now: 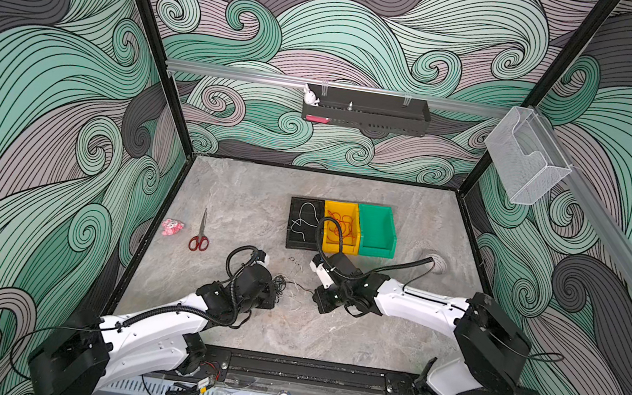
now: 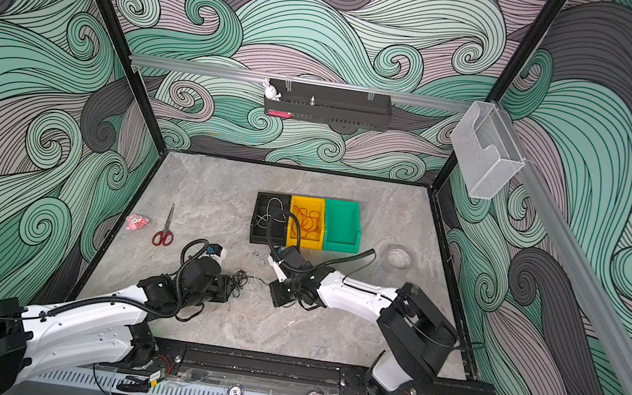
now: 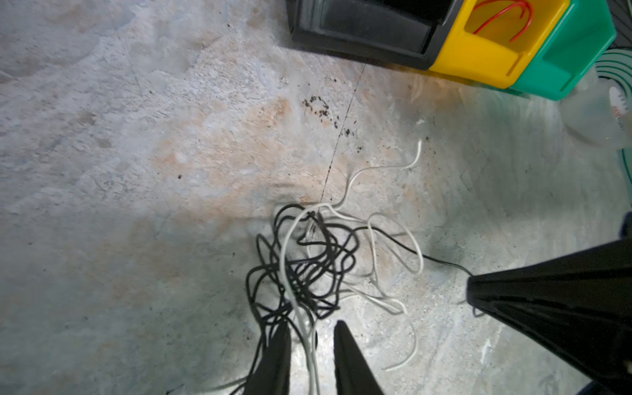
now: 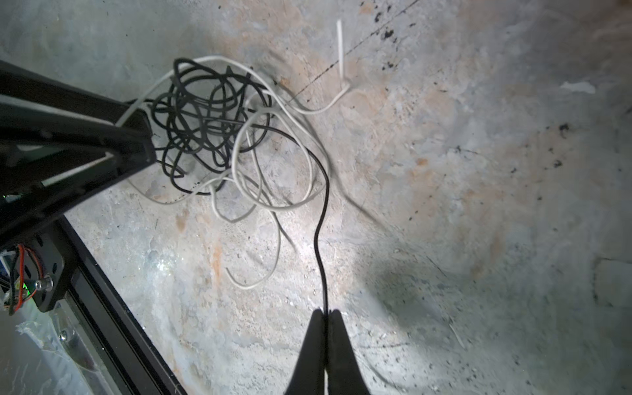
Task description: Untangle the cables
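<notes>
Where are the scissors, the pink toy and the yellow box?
scissors [image 1: 203, 225]: in a top view, on the blades above the red handles.
pink toy [image 1: 172, 227]: in a top view, on its middle.
yellow box [image 3: 478, 54]: left wrist view, on its front wall.

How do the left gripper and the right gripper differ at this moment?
The right gripper is shut on one black cable; the left gripper has jaws apart, a white cable running between them. The right gripper is clear of the tangle; the left gripper is at its edge. Both point at the tangle.
</notes>
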You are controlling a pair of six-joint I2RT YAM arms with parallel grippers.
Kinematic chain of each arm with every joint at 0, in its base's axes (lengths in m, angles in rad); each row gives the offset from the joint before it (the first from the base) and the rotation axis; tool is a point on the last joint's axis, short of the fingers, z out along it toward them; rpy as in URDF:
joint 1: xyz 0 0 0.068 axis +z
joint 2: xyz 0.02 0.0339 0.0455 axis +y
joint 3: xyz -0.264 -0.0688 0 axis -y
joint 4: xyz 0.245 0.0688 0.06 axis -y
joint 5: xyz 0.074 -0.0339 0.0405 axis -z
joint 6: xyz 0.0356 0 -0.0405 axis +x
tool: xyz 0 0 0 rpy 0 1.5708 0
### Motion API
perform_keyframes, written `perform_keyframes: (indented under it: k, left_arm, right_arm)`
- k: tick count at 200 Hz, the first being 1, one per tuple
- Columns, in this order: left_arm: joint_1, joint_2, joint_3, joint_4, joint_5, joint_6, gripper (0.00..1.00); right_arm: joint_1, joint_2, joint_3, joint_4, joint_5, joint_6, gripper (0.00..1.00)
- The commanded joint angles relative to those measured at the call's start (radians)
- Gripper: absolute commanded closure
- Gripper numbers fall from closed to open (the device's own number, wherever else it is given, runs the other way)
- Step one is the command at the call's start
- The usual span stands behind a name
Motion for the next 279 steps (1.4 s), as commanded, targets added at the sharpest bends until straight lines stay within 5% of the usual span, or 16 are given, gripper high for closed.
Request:
perform_keyframes:
  k: [1,67,141,184,279]
  left_arm:
    - [0.009,0.01,-0.01,0.022,-0.007,-0.003,0.79]
    - [0.009,0.019,-0.008,0.038,0.033,0.005,0.92]
    - [0.011,0.015,0.046,-0.029,0.07,0.034,0.87]
    - [0.011,0.003,0.093,-0.092,0.096,0.074,0.77]
    - [0.012,0.005,0.116,-0.053,0.068,0.145,0.42]
  right_arm:
    - [-0.003,-0.048,-0.029,-0.043,0.036,0.023,0.95]
    - [-0.003,-0.089,-0.12,-0.045,0.018,0.064,0.95]
    - [-0.011,-0.177,-0.125,-0.112,0.034,0.043,0.86]
    - [-0.037,-0.212,-0.078,-0.112,-0.01,0.036,0.63]
    - [-0.077,-0.035,0.092,0.024,-0.054,0.075,0.54]
